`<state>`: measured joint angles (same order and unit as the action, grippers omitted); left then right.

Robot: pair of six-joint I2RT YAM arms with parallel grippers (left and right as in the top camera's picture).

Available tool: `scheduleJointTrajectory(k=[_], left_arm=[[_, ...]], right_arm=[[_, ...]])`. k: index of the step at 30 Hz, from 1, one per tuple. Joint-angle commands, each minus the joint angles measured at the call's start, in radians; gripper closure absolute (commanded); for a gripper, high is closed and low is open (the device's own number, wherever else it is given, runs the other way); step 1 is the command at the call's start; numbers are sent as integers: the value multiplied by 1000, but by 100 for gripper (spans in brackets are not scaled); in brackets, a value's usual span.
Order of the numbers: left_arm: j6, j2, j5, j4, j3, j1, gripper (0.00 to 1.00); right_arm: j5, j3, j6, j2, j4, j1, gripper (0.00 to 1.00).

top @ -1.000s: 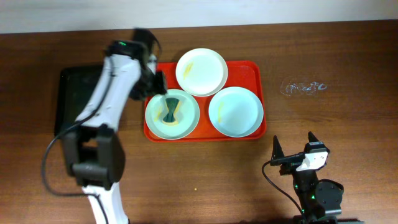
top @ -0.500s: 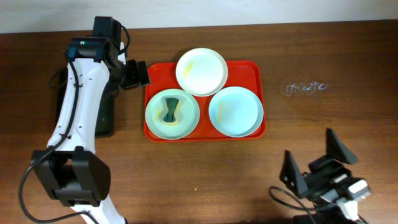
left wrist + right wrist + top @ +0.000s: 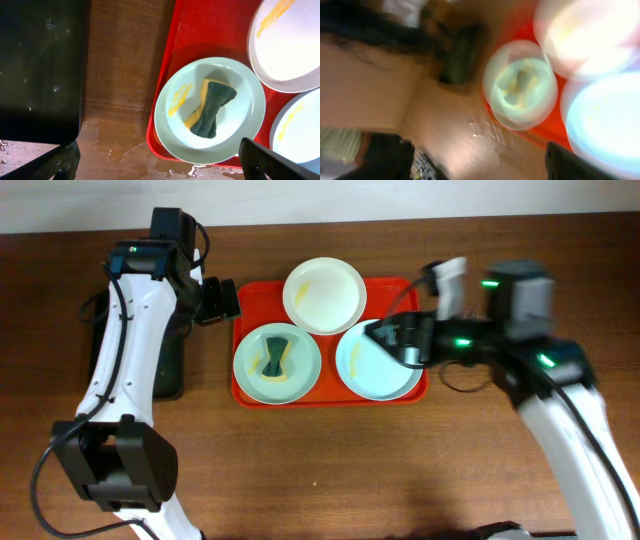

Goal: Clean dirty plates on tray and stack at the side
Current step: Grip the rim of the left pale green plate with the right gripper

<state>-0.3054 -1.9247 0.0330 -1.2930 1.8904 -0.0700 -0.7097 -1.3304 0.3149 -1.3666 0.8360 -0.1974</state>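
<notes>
Three round shallow plates sit on the large red-orange plastic tray (image 3: 404, 292): cream-white plate (image 3: 323, 295) rearmost, pale mint plate (image 3: 250, 368) holding a green-yellow sponge (image 3: 210, 107), second mint plate (image 3: 378, 370) at right. Right gripper (image 3: 388, 336) hovers over that plate's rim, left gripper (image 3: 222, 300) beside the tray's left edge; both open, empty. Risk: rims nearly touch, so a lift may nudge neighbours. Free wooden table (image 3: 600, 280) lies right; a black tray (image 3: 120, 330) occupies the left.

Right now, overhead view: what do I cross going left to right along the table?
black tray → left gripper → mint plate holding a sponge → white plate → pale blue plate
</notes>
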Motion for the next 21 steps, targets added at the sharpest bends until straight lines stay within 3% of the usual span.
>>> scheduleJointTrajectory(k=[1, 3, 6, 7, 8, 9, 13, 21], left_arm=[[8, -9, -3, 21, 1, -2, 0], [8, -9, -4, 23, 1, -2, 1], [8, -9, -4, 21, -9, -2, 0], [8, -9, -4, 32, -16, -2, 0], [8, -9, -3, 40, -22, -2, 0], [8, -9, -3, 47, -30, -2, 0], [8, -11, -3, 51, -41, -2, 0], [8, -11, -3, 51, -41, -2, 1]], right_arm=[[332, -222, -18, -245, 202, -108, 13], [319, -307, -18, -369, 173, -146, 13], [319, -307, -10, -463, 126, -187, 11], [319, -307, -10, -505, 123, -206, 14], [319, -307, -11, -536, 114, -220, 23], [325, -306, -10, -576, 79, -239, 41], [330, -306, -11, -684, -13, -273, 58], [373, -304, -11, -785, -76, -275, 55]])
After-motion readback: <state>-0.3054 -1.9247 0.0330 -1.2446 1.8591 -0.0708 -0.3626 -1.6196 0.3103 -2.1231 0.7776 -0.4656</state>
